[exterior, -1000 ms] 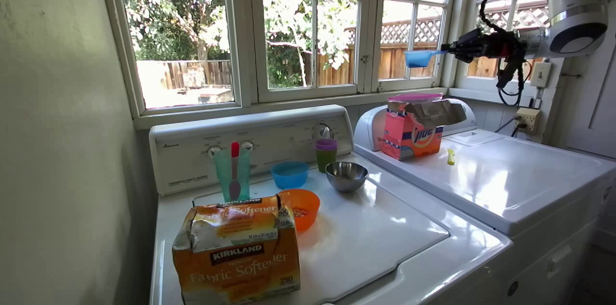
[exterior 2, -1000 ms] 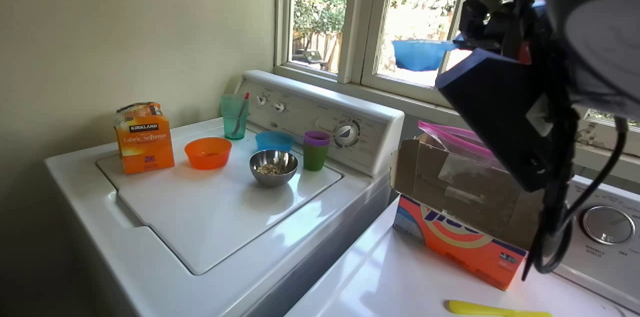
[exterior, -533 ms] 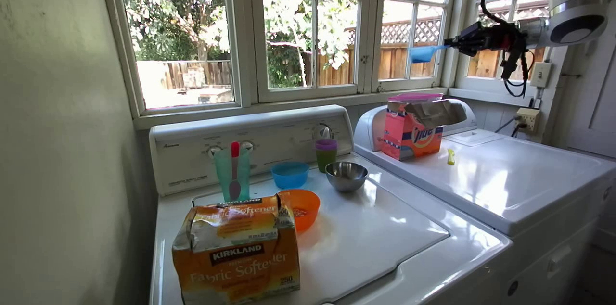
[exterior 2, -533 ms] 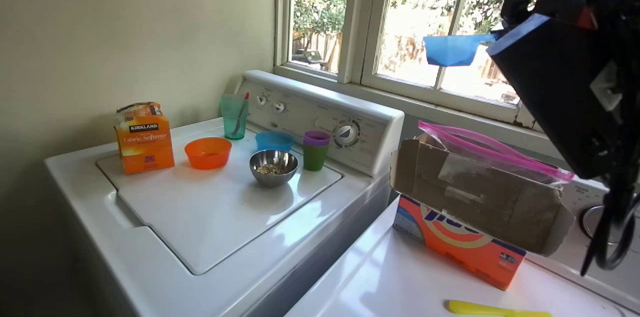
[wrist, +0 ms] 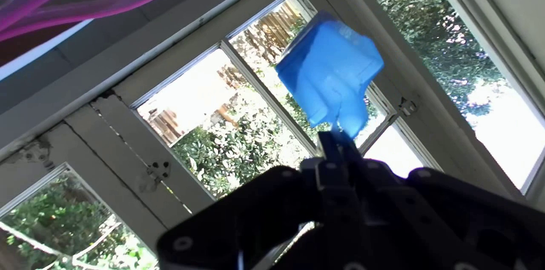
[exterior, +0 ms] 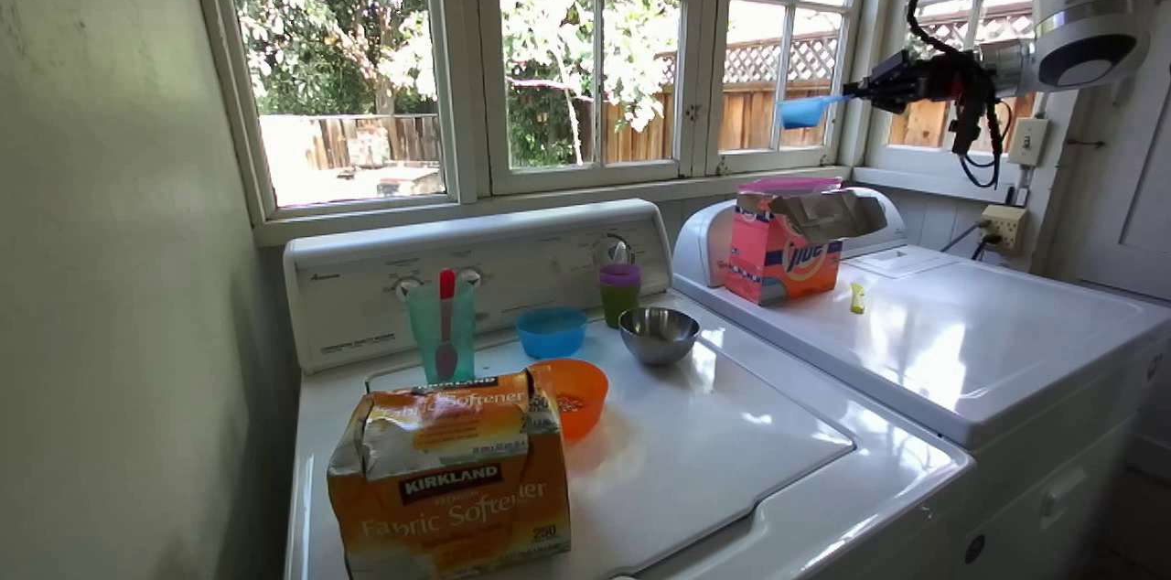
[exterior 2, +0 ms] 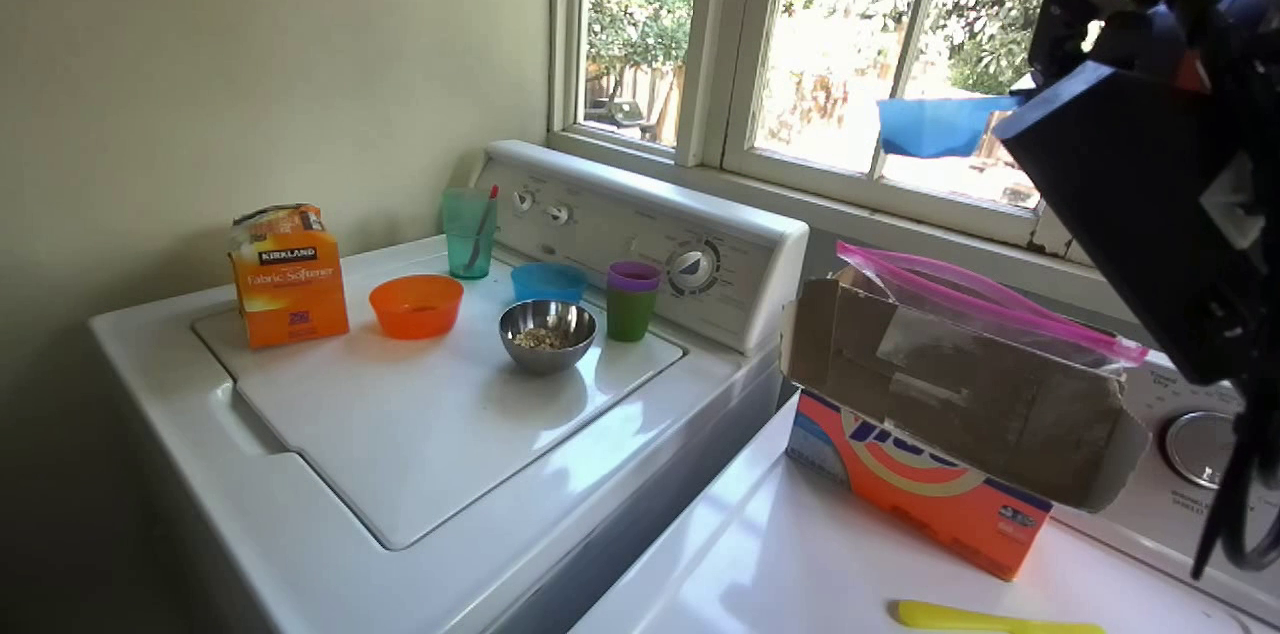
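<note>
The gripper (wrist: 337,141) clasps the scoop (wrist: 334,65) by its handle in mid-air above the Tide box (exterior 2: 935,434), near level, likely so any contents, unseen here, don't spill. The box stands open, presumably giving access to the bag (exterior: 790,185). Farther off, on the washer (exterior 2: 400,434), the steel bowl (exterior 2: 550,361) sits upright, containing its grains (exterior 2: 541,339).
</note>
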### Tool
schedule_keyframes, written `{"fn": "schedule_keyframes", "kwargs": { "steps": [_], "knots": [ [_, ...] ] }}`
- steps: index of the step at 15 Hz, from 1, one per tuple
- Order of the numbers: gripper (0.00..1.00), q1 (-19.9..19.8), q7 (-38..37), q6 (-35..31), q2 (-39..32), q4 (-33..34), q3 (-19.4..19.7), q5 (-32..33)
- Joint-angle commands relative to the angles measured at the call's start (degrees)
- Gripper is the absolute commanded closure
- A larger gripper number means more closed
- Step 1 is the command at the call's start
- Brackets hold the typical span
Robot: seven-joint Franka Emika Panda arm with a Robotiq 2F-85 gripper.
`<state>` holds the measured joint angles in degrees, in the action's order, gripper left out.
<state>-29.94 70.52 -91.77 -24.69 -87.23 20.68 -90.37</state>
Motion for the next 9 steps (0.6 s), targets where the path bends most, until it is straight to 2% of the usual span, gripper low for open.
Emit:
{"fn": "schedule_keyframes", "kwargs": {
  "steps": [1,4,9],
  "knots": [
    [0.99,-0.16,-1.64,-6.35,-3.00,3.84,-0.04,-0.23],
    [0.99,-0.20,-2.17,-11.33,-4.45,5.44,-0.32,0.51],
    [0.99,-0.07,-3.80,-15.71,-6.87,8.04,-1.02,2.67]
  ]
}}
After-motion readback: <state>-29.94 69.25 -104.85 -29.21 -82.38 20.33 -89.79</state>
